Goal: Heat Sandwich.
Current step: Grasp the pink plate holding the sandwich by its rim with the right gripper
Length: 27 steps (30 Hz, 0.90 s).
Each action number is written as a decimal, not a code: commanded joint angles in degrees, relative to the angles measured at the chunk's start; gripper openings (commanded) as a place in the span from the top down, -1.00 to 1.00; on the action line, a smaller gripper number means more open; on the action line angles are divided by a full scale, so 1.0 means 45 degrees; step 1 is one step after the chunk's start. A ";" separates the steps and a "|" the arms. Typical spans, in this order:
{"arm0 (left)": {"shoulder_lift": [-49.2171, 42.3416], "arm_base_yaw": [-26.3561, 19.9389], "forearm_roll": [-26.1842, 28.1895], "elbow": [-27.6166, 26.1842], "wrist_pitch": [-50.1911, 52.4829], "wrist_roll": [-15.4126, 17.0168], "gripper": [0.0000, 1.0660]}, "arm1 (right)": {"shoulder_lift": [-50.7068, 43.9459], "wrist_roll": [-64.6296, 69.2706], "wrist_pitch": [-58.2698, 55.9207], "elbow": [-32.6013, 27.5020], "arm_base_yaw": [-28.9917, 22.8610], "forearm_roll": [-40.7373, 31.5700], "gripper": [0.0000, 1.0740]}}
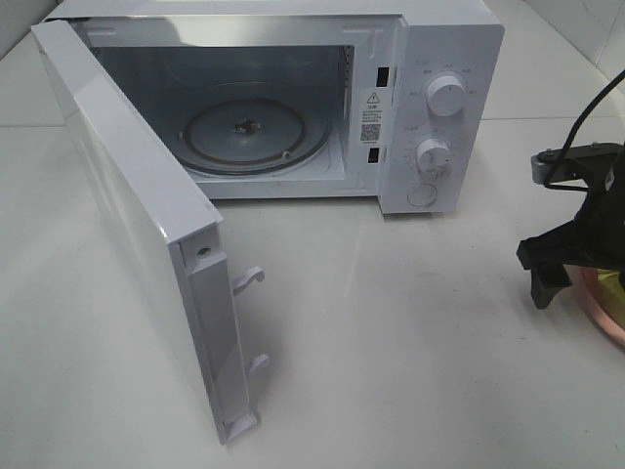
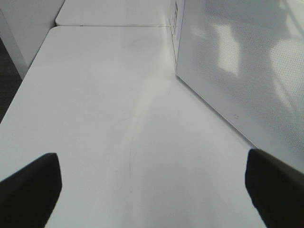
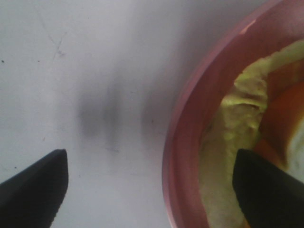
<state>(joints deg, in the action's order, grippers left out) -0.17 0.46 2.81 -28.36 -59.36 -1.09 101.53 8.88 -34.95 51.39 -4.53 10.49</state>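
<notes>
The sandwich (image 3: 237, 118), yellowish bread with green and orange filling, lies on a pink plate (image 3: 190, 123). In the exterior high view the plate (image 1: 598, 311) peeks out at the right edge, beneath my right gripper (image 1: 566, 269). That right gripper (image 3: 152, 190) is open and low over the plate's rim, one finger over the table and the other over the sandwich. The white microwave (image 1: 449, 59) stands open, its door (image 1: 127, 225) swung out to the left and its glass turntable (image 1: 256, 132) bare. My left gripper (image 2: 152, 190) is open over the table beside the door's outer face (image 2: 237, 71).
Two knobs (image 1: 446, 95) and a round button (image 1: 422, 194) sit on the microwave's right panel. Door latches (image 1: 249, 280) stick out from the door's edge. A black cable (image 1: 586, 117) runs up from the right arm. The white table (image 1: 391, 342) stretches in front.
</notes>
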 commanded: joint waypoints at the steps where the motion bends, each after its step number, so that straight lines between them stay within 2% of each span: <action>1: -0.0344 -0.0064 0.0038 0.0025 0.0102 0.0013 -0.90 | 0.0306 0.0064 0.0089 0.0064 0.0102 -0.0013 -0.65; 14: -0.0344 -0.0064 0.0038 0.0025 0.0102 0.0013 -0.90 | 0.0929 0.0064 0.0357 0.0064 0.0102 -0.0013 -0.53; 17: -0.0344 -0.0064 0.0038 0.0025 0.0102 0.0013 -0.90 | 0.1133 0.0051 0.0267 0.0064 0.0102 0.0000 -0.43; 18: -0.0344 -0.0064 0.0038 0.0025 0.0102 0.0013 -0.90 | 0.1133 0.0051 0.0255 0.0064 0.0102 0.0000 -0.31; 19: -0.0344 -0.0064 0.0038 0.0025 0.0102 0.0013 -0.90 | 0.1133 0.0051 0.0255 0.0064 0.0102 0.0000 -0.31; 21: -0.0344 -0.0064 0.0038 0.0025 0.0102 0.0013 -0.90 | 0.1133 0.0051 0.0255 0.0064 0.0102 0.0013 -0.11; 22: -0.0344 -0.0064 0.0038 0.0025 0.0102 0.0013 -0.90 | 0.1133 0.0076 0.0255 0.0064 0.0102 0.0089 0.14; 23: -0.0344 -0.0064 0.0038 0.0025 0.0102 0.0013 -0.90 | 0.1133 0.0076 0.0255 0.0064 0.0102 0.0089 0.14; 25: -0.0344 -0.0064 0.0038 0.0025 0.0102 0.0013 -0.90 | 0.1146 0.0204 0.0255 0.0064 0.0102 0.0357 0.47; 26: -0.0344 -0.0064 0.0038 0.0025 0.0102 0.0013 -0.90 | 0.1159 0.0280 0.0255 0.0064 0.0102 0.0484 0.67; 27: -0.0344 -0.0064 0.0038 0.0025 0.0102 0.0013 -0.90 | 0.1171 0.0471 0.0255 0.0064 0.0102 0.0738 1.00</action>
<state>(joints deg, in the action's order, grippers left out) -0.17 0.46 2.81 -28.36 -59.36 -1.09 106.57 9.57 -33.52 51.45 -4.41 12.32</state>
